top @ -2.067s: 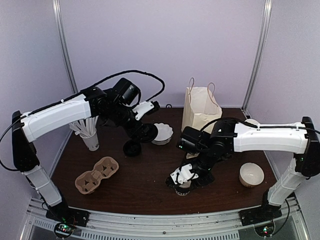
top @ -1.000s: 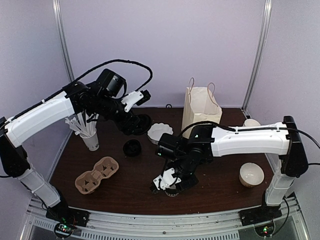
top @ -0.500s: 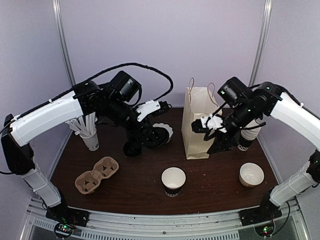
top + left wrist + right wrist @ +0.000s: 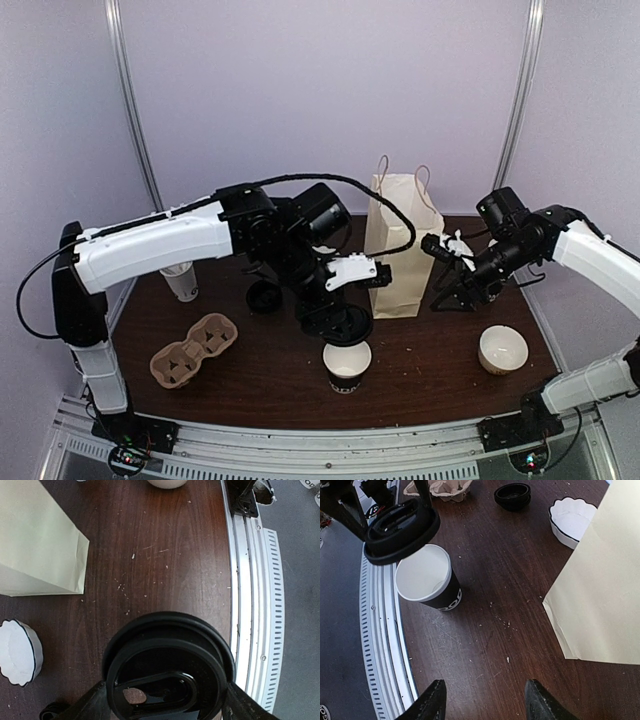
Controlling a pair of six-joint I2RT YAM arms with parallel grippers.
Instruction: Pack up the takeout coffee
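Left gripper (image 4: 165,702): is pinching the black lid (image 4: 167,665) by its rim, one finger pressing on each side.
Black lid (image 4: 340,325): is hanging slightly tilted just above the takeout coffee cup, overlapping part of its mouth in the right wrist view.
Takeout coffee cup (image 4: 346,362): is standing upright and uncovered on the surface (image 4: 260,385) near the front edge, white inside, with a black band below.
Right gripper (image 4: 485,702): is hovering with its fingers spread, gripping nothing, just beside the paper bag.
Paper bag (image 4: 400,250): is standing upright behind the cup.
Cup carrier (image 4: 193,350): is lying at front left.
Spare lids (image 4: 265,297): are sitting stacked, left of the bag.
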